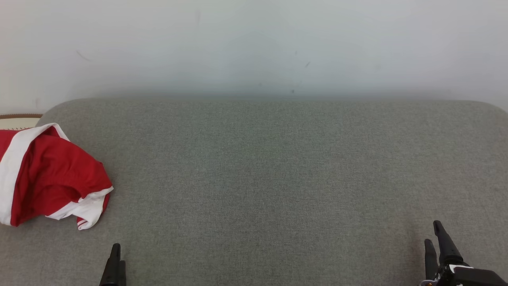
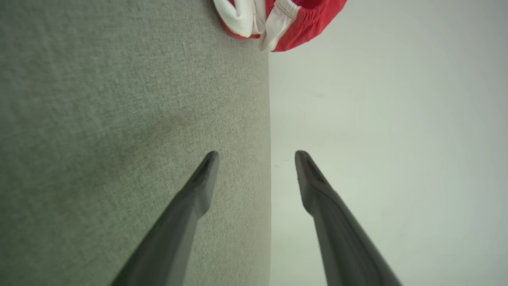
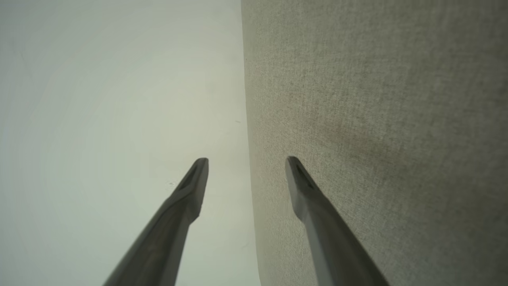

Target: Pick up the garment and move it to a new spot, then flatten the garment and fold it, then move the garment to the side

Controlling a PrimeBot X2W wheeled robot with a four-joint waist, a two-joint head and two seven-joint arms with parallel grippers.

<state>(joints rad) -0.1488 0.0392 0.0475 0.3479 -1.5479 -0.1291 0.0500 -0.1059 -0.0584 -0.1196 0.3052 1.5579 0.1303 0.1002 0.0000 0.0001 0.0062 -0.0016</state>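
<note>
Bunched up in a soft heap, not flat and not folded: a red and white cloth garment. Lying at the left end of a wide grey woven cushion top, about halfway between the near edge and the far edge. Cut off on its left by the side of the head view. One white-edged flap sticking out at the near right of the heap.

Just near and to the right of the heap, not touching it: the left gripper, pointing away toward the far side. Two long dark fingers spread apart in the left wrist view, with nothing between them.

Well apart from the garment, at the near right corner: the right gripper. Dark fingers spread wide too, holding nothing, up above the bare grey cloth.

Behind the far edge of the cushion top, a plain pale wall. At the far left, past the garment, a thin brown rim of something, too little of it to tell what.
</note>
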